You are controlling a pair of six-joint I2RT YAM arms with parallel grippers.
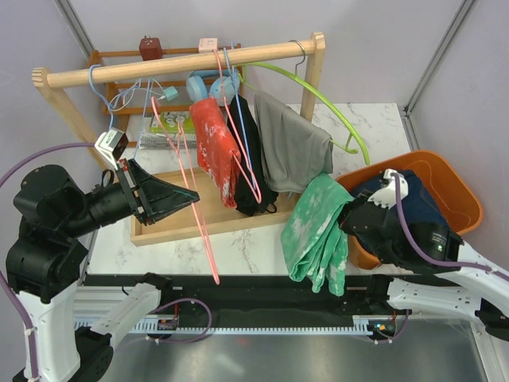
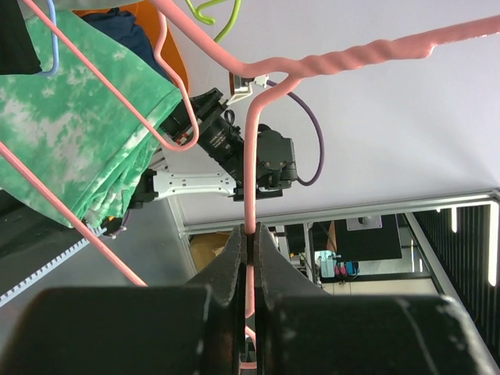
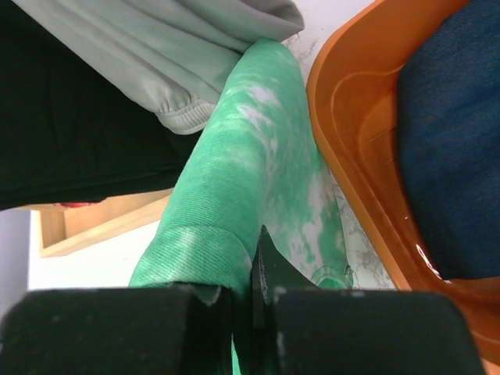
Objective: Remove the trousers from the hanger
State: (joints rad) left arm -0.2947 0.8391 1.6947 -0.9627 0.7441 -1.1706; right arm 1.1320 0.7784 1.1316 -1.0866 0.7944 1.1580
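Top external shows us the green trousers (image 1: 316,235) beside the orange tub (image 1: 453,179), long axis running far-to-near, lower end hanging over the table's (image 1: 238,256) near edge, while the navy trousers (image 1: 421,203) lie in the tub. From the right wrist we see the right gripper (image 3: 248,262) pinched shut on a fold of the green cloth, which stretches straight away from the jaws. Our left gripper (image 2: 248,234) is clamped on the pink hanger's (image 2: 250,156) wire, apart from both pairs.
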